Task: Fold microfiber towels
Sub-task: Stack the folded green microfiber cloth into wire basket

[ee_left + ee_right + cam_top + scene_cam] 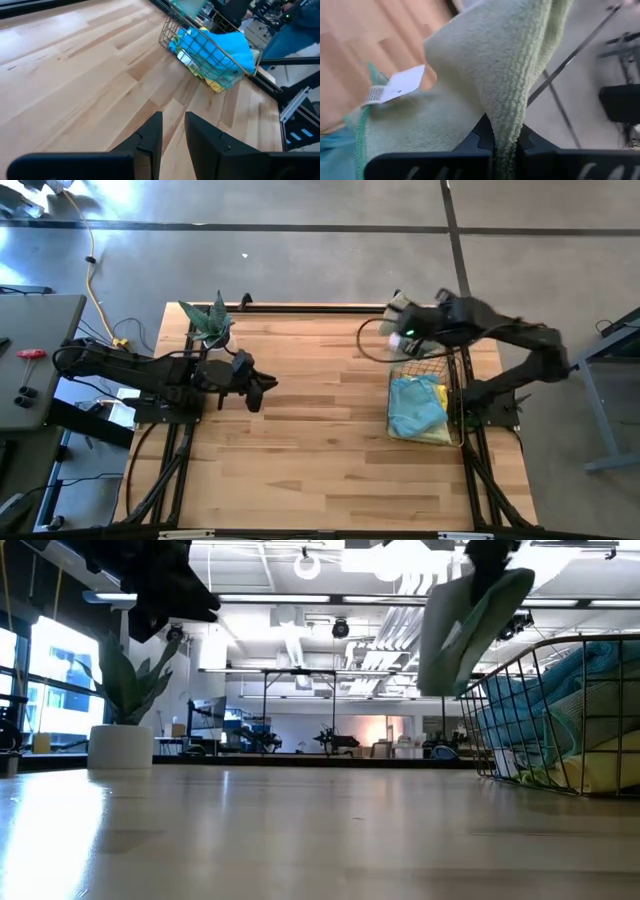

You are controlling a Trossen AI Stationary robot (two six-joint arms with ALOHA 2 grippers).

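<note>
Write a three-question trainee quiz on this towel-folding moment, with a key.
1. True or false: the right gripper is shut on a pale green towel and holds it in the air, clear of the table.
2. Which towel lies on top in the wire basket? A) the yellow towel B) the light blue towel C) a red one
3. Fill in: the left gripper hovers over bare wood near the potted ____, holding nothing.

Key: 1 true; 2 B; 3 plant.
</note>
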